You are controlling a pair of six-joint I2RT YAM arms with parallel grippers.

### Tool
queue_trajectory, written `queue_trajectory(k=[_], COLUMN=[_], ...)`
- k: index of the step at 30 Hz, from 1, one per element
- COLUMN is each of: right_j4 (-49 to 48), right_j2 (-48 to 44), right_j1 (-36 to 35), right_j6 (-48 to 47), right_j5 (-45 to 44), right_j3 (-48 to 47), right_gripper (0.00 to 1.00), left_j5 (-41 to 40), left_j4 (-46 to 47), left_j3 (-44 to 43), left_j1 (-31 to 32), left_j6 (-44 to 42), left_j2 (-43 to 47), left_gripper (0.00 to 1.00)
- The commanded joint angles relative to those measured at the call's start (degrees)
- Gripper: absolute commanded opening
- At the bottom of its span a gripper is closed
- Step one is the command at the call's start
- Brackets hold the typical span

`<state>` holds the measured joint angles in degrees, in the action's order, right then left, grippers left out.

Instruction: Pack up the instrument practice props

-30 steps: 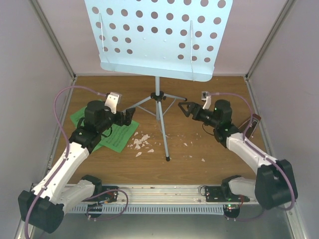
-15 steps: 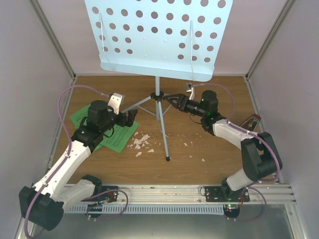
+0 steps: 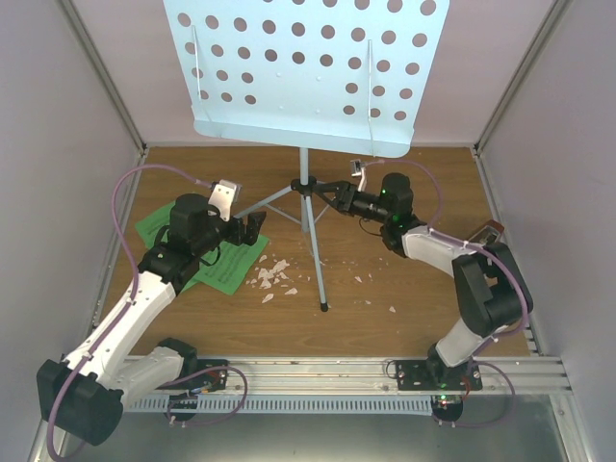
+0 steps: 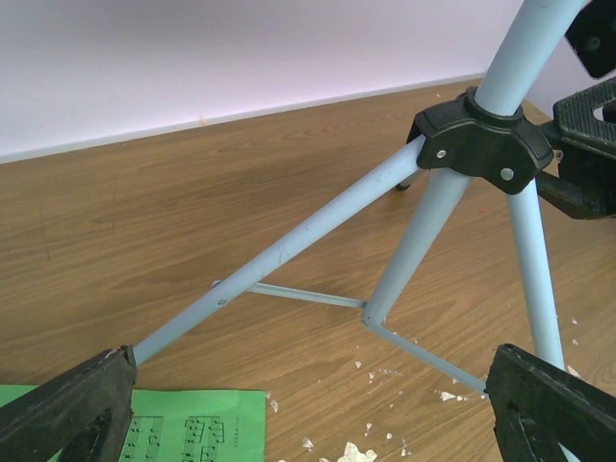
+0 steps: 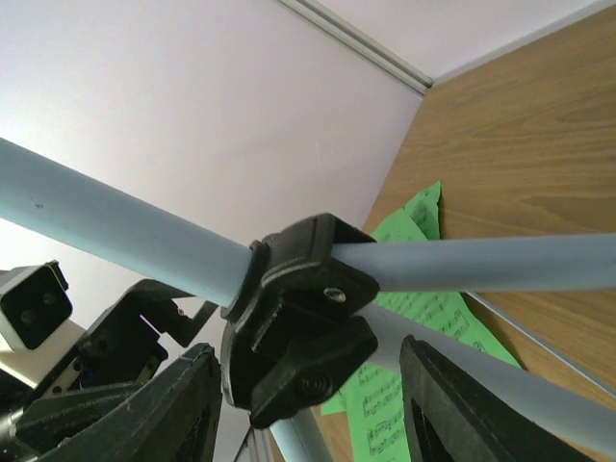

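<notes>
The music stand has a pale blue perforated desk (image 3: 303,72) and a black hub (image 3: 306,186) over pale blue tripod legs (image 3: 316,260). My right gripper (image 3: 323,192) is open, its fingers on either side of the hub (image 5: 298,327), not closed on it. My left gripper (image 3: 252,226) is open and empty, just left of the legs (image 4: 289,245) and above the green sheet-music pages (image 3: 207,255), which also show in the left wrist view (image 4: 183,428). The reddish-brown metronome (image 3: 488,234) stands at the right wall, partly hidden by my right arm.
Small white crumbs (image 3: 272,277) lie on the wood floor beside the front tripod leg, and several more lie to its right (image 3: 391,310). Pale walls close in the left, right and back. The stand's desk overhangs the back of the workspace.
My right arm has reached left from the right side until its open fingers flank the stand's hub. The left arm has hardly moved.
</notes>
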<state>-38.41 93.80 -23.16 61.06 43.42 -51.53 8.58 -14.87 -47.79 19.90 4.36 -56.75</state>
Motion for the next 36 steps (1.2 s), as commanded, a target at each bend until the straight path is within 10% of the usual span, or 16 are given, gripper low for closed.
queue_trajectory(k=[1,36], right_j4=[-2.29,-8.63], right_j2=[1.59,-1.40], right_j1=[-0.33,-0.38], right_j6=[-0.71,-14.90], right_j5=[0.36,0.49], right_j3=[-2.39,4.04], right_gripper=[0.53,0.27], left_j5=[-0.12,-0.54], left_j4=[1.70,1.34], left_j3=[-0.46,-0.73], left_j1=[0.51,0.60], left_j6=[-0.07,0.03], left_j2=[0.04,-0.25], left_gripper=[0.99,0.99])
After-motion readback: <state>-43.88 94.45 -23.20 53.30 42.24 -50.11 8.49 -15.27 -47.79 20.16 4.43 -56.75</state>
